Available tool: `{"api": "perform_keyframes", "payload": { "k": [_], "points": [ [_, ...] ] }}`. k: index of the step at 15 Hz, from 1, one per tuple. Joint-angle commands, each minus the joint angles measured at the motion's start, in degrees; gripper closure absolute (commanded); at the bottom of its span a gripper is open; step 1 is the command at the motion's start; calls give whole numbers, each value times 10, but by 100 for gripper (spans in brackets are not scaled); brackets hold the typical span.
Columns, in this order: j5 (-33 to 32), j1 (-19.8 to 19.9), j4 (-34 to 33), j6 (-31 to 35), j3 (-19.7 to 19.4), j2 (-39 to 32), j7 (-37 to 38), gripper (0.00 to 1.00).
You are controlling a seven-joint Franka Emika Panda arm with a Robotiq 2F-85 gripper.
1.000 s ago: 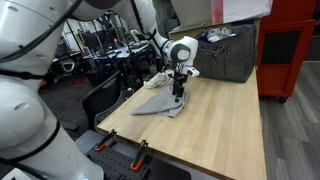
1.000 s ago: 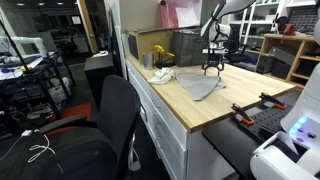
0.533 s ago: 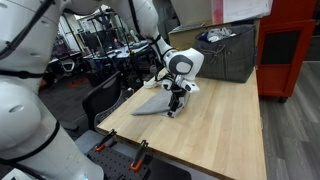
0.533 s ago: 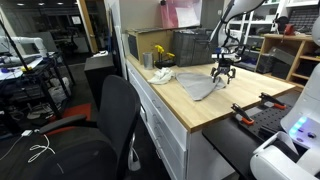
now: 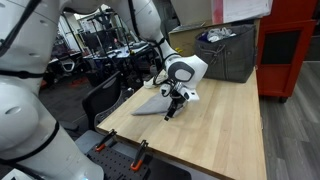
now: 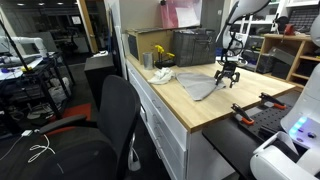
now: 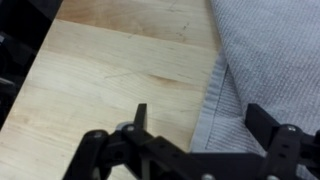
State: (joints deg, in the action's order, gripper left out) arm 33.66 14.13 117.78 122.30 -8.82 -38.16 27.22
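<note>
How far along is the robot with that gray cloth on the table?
Done: the gray cloth lies mostly flat on the wooden table. In hand: the gripper hangs open over the cloth's edge, holding nothing; whether it touches cannot be told. Left: no grasp is made yet, so any handling of the cloth lies ahead.

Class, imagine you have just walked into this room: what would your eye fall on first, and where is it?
First the open claw, hanging low over the wooden table, right at the edge of a grey cloth. The cloth lies spread near the table's side edge, next to a black chair. A dark bin stands at the back of the table.
</note>
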Motion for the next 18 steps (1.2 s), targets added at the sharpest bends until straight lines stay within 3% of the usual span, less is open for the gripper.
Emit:
{"api": "perform_keyframes", "payload": {
  "k": [1,7,8,11,18],
  "points": [
    [31,9,25,17,-9,18,-17,0],
    [49,17,34,25,-22,15,-19,3],
    [54,17,35,26,-22,14,-17,24],
    [65,12,34,31,-23,14,-14,36],
    [70,7,37,49,-24,24,-13,90]
  ]
}}
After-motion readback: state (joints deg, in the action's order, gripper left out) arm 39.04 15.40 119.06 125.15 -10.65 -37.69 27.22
